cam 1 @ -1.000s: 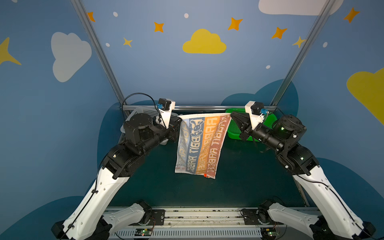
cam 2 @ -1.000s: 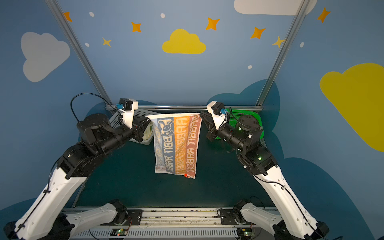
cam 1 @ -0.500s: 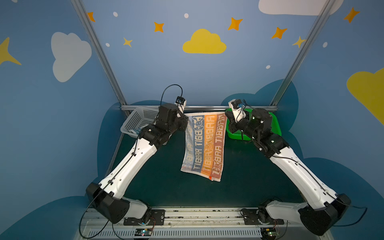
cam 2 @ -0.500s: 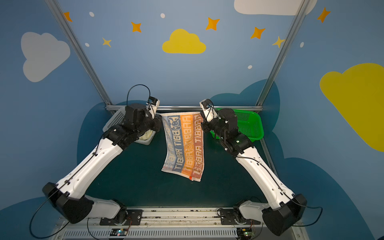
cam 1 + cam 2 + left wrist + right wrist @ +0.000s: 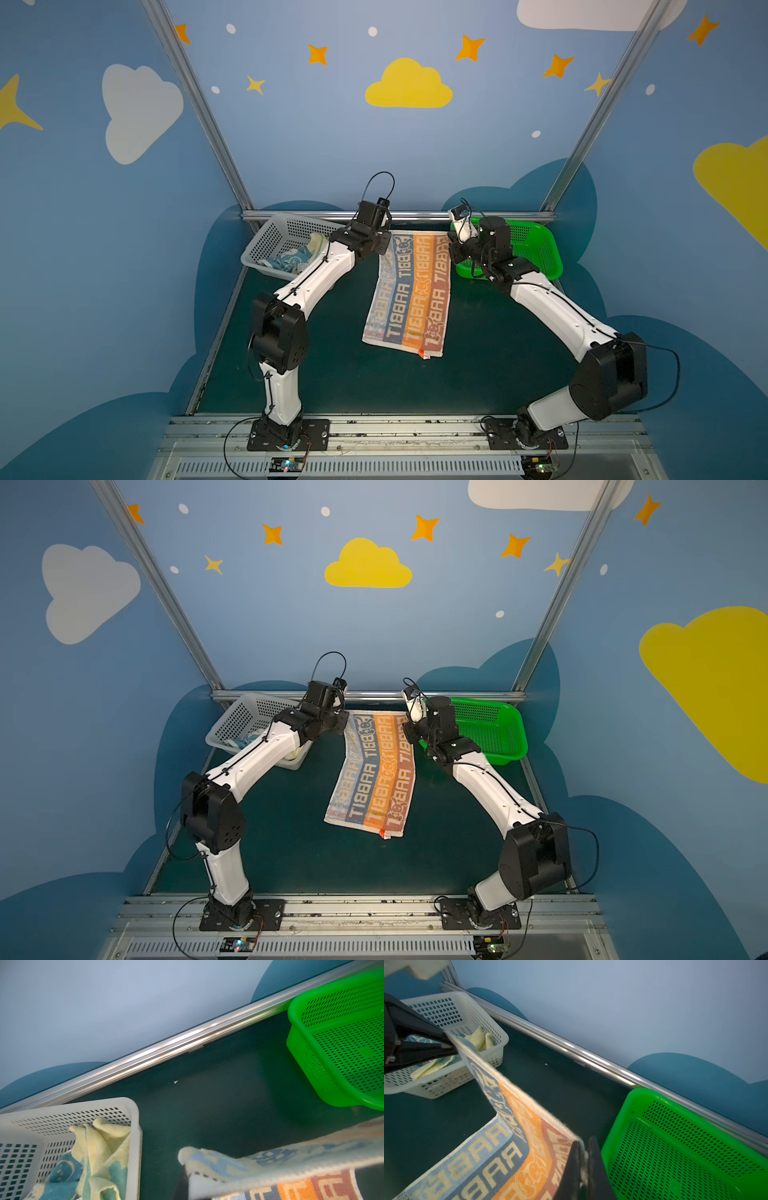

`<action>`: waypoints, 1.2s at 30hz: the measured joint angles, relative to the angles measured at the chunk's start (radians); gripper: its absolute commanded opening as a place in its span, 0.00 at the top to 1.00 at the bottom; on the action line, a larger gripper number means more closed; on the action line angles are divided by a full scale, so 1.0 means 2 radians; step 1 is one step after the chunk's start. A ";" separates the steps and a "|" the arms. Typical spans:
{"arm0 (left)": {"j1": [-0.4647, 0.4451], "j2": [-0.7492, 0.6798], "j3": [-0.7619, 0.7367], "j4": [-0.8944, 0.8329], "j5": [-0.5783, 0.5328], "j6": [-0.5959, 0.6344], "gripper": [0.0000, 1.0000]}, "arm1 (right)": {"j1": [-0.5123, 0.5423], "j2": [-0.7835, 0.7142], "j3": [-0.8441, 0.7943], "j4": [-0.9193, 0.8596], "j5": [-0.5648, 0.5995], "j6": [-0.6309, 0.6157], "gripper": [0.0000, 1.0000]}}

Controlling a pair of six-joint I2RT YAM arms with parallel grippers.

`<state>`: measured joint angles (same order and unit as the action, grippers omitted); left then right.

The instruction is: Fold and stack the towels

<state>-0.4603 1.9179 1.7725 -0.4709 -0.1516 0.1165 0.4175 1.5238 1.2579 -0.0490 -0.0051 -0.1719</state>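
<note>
While left tool [image 5: 451, 1043] and right tool [image 5: 583, 1147] pinch striped towel [image 5: 409, 291] corners, spreading seems in hand; next, fold them nearward together.

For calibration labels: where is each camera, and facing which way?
Top views: high above the arm bases, looking down toward the back wall; both arms whole, holding the orange-blue-white striped terry RABBIT towel.
Left wrist: on the left arm, facing the back rail, white perforated plastic basket and green perforated plastic basket; own fingers mostly hidden.
Right wrist: on the right arm, facing likewise; right gripper and left gripper show, both shut on the towel.
Shared by wrist views: both baskets, the towel.
</note>
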 measured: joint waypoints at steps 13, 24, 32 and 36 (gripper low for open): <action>-0.004 0.022 -0.018 -0.030 0.019 -0.026 0.96 | -0.005 -0.008 -0.087 -0.022 -0.046 0.039 1.00; -0.032 0.008 -0.125 -0.035 0.027 -0.057 0.96 | -0.001 -0.041 -0.115 -0.117 -0.074 0.110 1.00; -0.054 -0.039 -0.172 -0.036 0.012 -0.074 0.96 | 0.027 -0.087 -0.184 -0.138 -0.077 0.150 1.00; -0.070 -0.062 -0.191 -0.038 -0.001 -0.082 0.96 | 0.038 -0.117 -0.207 -0.148 -0.075 0.166 1.00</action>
<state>-0.5999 1.7935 1.3907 -0.5468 -0.1528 -0.0467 0.4942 1.2900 0.8436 -0.3447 -0.1543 0.1596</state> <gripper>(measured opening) 0.048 0.055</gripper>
